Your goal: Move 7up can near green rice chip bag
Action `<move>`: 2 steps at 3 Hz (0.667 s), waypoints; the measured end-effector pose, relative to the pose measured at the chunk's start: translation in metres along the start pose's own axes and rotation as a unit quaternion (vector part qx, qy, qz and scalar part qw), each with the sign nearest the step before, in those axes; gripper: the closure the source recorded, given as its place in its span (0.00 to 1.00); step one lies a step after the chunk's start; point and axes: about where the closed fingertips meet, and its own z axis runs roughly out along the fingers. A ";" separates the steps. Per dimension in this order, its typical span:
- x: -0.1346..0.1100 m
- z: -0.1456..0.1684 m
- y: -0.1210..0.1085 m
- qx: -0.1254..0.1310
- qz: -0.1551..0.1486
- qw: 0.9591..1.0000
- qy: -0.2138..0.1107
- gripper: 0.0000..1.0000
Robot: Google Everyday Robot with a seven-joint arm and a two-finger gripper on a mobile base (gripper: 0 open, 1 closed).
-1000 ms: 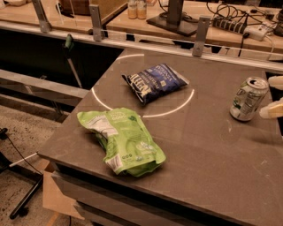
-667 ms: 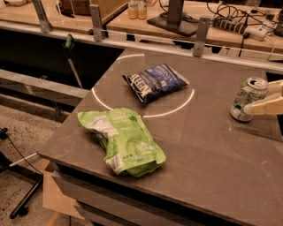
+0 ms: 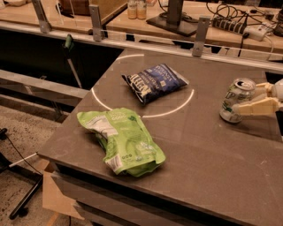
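Standing upright near the right edge of the table (image 3: 212, 167), the can (image 3: 233, 99) shows its pull-tab top and a green-and-white label. The gripper (image 3: 246, 98) comes in from the right border of the view at the can's height. Its cream fingers (image 3: 261, 107) are drawn in, one on each side of the can. The nearer one lies across the can's lower front with its tip over the label. The farther one shows just behind the can's right shoulder. Only the can's right part sits between them, and whether either finger presses on it cannot be told. The can rests flat on the table.

The green bag (image 3: 126, 141) lies crumpled near the table's front left corner, well apart from the can, with most of the table's width between them. A white label patch faces up at its left end. The blue bag (image 3: 154, 81) lies flat farther back, about mid-table, inside a thin white ring (image 3: 177, 110) marked on the surface. The ring's near arc passes just beside the green bag's upper edge. The two bags are near each other but apart.

Behind the table, past a rail, a wooden bench (image 3: 208, 8) holds two small bottles (image 3: 136, 9), a dark stand base (image 3: 174, 24) and a power strip (image 3: 247, 30) with cables.
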 end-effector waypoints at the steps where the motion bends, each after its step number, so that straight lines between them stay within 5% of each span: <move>1: -0.022 0.009 0.024 -0.024 -0.017 0.999 -0.013 1.00; 2: -0.029 0.027 0.058 -0.059 -0.021 0.998 -0.020 1.00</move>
